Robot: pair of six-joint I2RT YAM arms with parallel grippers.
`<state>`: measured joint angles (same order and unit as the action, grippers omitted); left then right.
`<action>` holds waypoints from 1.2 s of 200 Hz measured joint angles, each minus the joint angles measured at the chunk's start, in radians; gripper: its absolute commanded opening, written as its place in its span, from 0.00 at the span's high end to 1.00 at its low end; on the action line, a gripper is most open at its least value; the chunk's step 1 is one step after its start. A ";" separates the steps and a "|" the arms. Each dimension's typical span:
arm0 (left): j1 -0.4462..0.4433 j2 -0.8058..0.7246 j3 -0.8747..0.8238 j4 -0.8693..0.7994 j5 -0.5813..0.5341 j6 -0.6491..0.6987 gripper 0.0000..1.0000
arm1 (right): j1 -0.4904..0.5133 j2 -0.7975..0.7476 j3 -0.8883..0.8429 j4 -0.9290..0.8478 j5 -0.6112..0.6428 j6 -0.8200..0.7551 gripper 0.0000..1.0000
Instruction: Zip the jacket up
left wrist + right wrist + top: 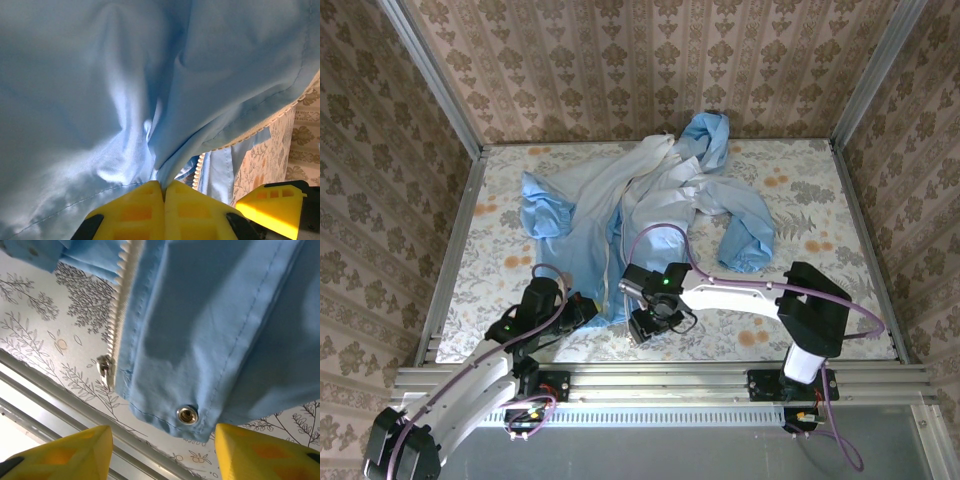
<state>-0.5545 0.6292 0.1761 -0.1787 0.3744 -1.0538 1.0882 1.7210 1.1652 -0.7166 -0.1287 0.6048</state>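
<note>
From above, the jacket lies crumpled on the table. My left gripper is pinched tight on its fabric. My right gripper stands partly wide, the hem's slider and snap just beyond its 2 fingers.

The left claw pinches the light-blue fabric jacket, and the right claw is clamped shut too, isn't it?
Not quite: the right gripper stands open, its yellow fingers apart near the light-blue fabric jacket hem, as the right wrist view shows. The left gripper does pinch it.
</note>
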 measured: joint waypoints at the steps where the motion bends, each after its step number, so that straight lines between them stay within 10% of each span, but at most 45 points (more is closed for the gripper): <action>1: 0.000 0.000 0.000 0.000 0.000 0.000 1.00 | 0.002 0.002 0.003 -0.002 0.002 0.000 0.47; 129: 0.000 0.004 -0.026 0.030 0.007 0.000 1.00 | 0.040 0.164 0.077 -0.024 0.063 0.001 0.47; 216: 0.000 0.006 -0.033 0.045 0.018 0.000 1.00 | 0.040 0.151 0.049 -0.007 0.103 0.018 0.99; 240: -0.002 0.006 -0.033 0.052 0.026 0.000 1.00 | 0.038 0.116 0.007 0.026 0.128 0.016 1.00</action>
<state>-0.5560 0.6353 0.1432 -0.1265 0.4004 -1.0538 1.1259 1.8366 1.1721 -0.6910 -0.0010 0.6205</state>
